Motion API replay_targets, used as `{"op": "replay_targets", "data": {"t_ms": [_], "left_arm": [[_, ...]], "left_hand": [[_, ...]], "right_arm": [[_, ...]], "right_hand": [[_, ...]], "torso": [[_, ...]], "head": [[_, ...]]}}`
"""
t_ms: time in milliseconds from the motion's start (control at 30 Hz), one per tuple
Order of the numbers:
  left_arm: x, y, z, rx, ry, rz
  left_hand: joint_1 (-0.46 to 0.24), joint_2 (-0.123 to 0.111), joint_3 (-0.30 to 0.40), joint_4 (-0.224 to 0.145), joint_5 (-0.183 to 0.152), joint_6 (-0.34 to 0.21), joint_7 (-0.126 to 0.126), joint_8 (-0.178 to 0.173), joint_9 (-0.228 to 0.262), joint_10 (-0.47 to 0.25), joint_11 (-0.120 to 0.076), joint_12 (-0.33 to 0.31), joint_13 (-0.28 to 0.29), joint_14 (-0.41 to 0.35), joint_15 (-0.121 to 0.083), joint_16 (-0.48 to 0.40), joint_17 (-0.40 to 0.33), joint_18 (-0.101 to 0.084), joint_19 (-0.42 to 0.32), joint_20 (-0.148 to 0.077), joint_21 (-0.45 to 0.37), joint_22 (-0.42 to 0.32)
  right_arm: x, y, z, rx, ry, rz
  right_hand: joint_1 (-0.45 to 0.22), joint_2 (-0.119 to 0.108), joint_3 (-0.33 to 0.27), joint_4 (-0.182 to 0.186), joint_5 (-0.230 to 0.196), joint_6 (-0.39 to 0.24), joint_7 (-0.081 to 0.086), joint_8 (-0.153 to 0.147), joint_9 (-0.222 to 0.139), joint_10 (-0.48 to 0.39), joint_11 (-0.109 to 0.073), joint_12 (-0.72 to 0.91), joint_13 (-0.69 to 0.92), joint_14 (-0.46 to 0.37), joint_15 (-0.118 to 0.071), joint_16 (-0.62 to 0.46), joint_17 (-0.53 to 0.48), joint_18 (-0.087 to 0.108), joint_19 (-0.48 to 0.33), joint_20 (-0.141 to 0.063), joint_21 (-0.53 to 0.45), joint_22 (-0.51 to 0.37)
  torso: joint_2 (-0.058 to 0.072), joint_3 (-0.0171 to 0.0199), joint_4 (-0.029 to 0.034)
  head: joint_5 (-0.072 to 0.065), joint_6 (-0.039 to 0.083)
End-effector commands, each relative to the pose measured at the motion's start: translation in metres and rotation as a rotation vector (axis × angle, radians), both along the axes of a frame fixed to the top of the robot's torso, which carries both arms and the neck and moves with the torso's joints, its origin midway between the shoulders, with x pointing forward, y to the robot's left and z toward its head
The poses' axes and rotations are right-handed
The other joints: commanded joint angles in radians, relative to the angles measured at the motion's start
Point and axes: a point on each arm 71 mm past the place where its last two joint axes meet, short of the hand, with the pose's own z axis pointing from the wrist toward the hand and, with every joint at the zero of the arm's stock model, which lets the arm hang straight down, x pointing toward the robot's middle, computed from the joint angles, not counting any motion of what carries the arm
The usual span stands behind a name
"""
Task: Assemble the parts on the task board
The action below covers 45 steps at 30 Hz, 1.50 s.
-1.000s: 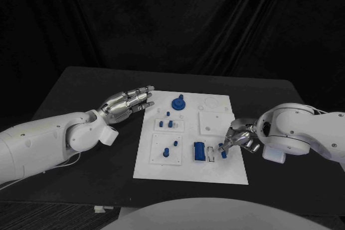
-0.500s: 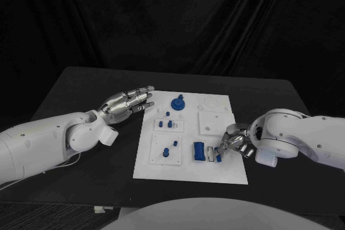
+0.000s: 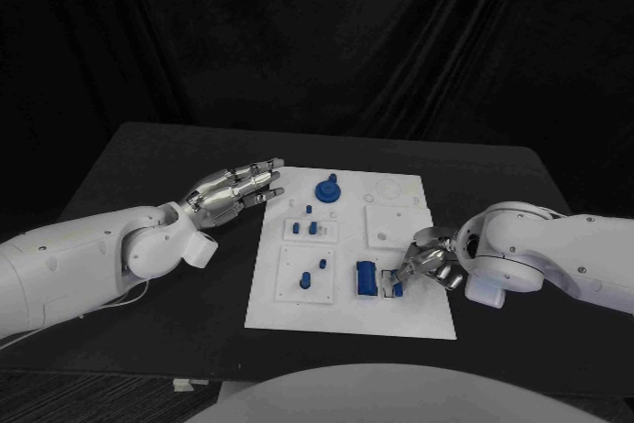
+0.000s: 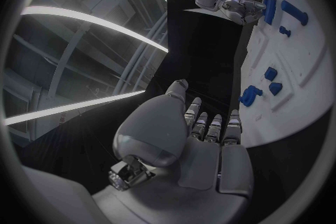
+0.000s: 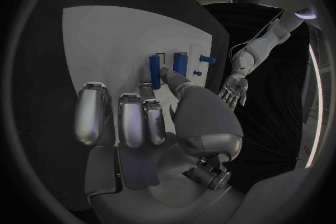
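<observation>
Where the right hand (image 3: pixel 425 263) reaches over the near right part of the task board (image 3: pixel 350 318), a small blue part (image 3: pixel 399 289) is seen just at its fingertips, beside a larger blue block (image 3: pixel 364 278) standing in a recess. Whether that small piece is pinched or merely touched cannot be told from the head view; in the right wrist view a blue bar (image 5: pixel 154 71) lies just beyond the thumb tip, with the other fingers (image 5: pixel 131 119) curled in above the board.

The left hand (image 3: pixel 235 191) is held flat and released, grasping nothing, beside the board's far left edge; in the left wrist view its fingers (image 4: pixel 210 129) lie straight and together. Other blue parts are seated on the board: a round knobbed piece (image 3: pixel 326 190) at the far side, short pegs (image 3: pixel 311 228) in a middle plate, and a peg (image 3: pixel 305 279) in the near left plate.

The small part is judged to be light, rigid moulded plastic, probably smooth and prone to slipping or tipping if squeezed off-centre. It would best be taken across its long flat sides, near the middle, between thumb and one finger, so that it can be kept upright and lowered squarely into its slot. Fragility is not expected, but a tight fit may call for gentle, straight pressure.
</observation>
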Motion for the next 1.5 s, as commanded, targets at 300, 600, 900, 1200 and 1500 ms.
{"op": "replay_targets", "data": {"t_ms": [300,600,900,1200,1500], "left_arm": [[-0.001,-0.002,0.000,-0.013,0.008,-0.020],[-0.001,-0.002,-0.001,-0.012,0.010,-0.021],[-0.001,-0.002,-0.001,-0.010,0.013,-0.024],[-0.001,-0.002,-0.001,-0.009,0.016,-0.026],[-0.002,0.000,-0.001,-0.011,0.010,-0.018]], "left_hand": [[-0.004,-0.001,0.005,-0.008,0.007,-0.002,0.006,0.003,0.001,0.002,0.008,0.004,0.001,0.002,0.009,0.003,0.000,0.012,0.004,0.005,0.002,-0.002],[-0.004,0.000,0.006,-0.009,0.008,-0.001,0.006,0.004,0.001,0.002,0.008,0.004,0.001,0.002,0.009,0.003,0.000,0.012,0.004,0.005,0.001,-0.002],[-0.004,0.000,0.006,-0.011,0.008,-0.002,0.007,0.004,0.001,0.002,0.008,0.004,0.001,0.002,0.010,0.003,0.000,0.012,0.004,0.005,0.001,-0.002],[-0.004,0.001,0.007,-0.012,0.008,-0.003,0.007,0.003,0.001,0.002,0.008,0.003,0.001,0.001,0.010,0.003,0.000,0.012,0.004,0.005,0.001,-0.003],[-0.003,0.001,0.008,-0.013,0.009,-0.002,0.007,0.004,0.001,0.002,0.009,0.003,0.001,0.002,0.010,0.003,0.001,0.012,0.004,0.006,0.002,-0.002]], "right_arm": [[-0.001,0.004,-0.001,0.004,-0.001,0.005],[-0.002,0.006,-0.001,0.001,0.008,0.017],[-0.003,0.007,-0.002,0.001,0.018,0.030],[-0.003,0.005,-0.002,-0.002,0.021,0.032],[-0.007,-0.015,0.010,-0.001,-0.047,-0.033]], "right_hand": [[-0.035,-0.011,-0.009,0.035,-0.065,-0.007,-0.001,-0.006,-0.006,0.104,0.006,0.003,0.263,0.063,0.003,-0.006,0.028,0.016,0.003,0.008,-0.011,0.179],[-0.059,-0.034,-0.068,0.081,0.006,-0.005,0.002,-0.007,-0.012,0.104,0.007,0.003,0.263,0.062,0.004,-0.009,0.021,0.017,0.001,0.008,-0.017,0.177],[-0.076,-0.048,-0.136,0.121,-0.047,-0.008,0.005,-0.010,-0.018,0.104,0.010,0.003,0.263,0.061,0.007,-0.011,0.017,0.018,0.000,0.010,-0.023,0.176],[-0.099,-0.059,-0.201,0.170,-0.117,-0.010,0.005,-0.011,-0.022,0.104,0.011,0.003,0.263,0.061,0.007,-0.012,0.014,0.019,-0.001,0.012,-0.029,0.174],[-0.176,-0.048,-0.345,0.363,-0.260,-0.010,0.003,-0.004,-0.026,0.104,0.010,0.003,0.263,0.061,0.007,-0.011,0.013,0.023,-0.005,0.011,-0.048,0.169]], "torso": [[0.000,-0.0002,0.0001],[0.000,-0.0004,0.0003],[0.000,-0.0001,0.0001],[0.000,-0.0004,-0.0001],[0.000,-0.0002,0.0000]], "head": [[0.000,0.000],[0.002,0.000],[0.004,0.000],[0.007,0.000],[0.013,0.000]]}}
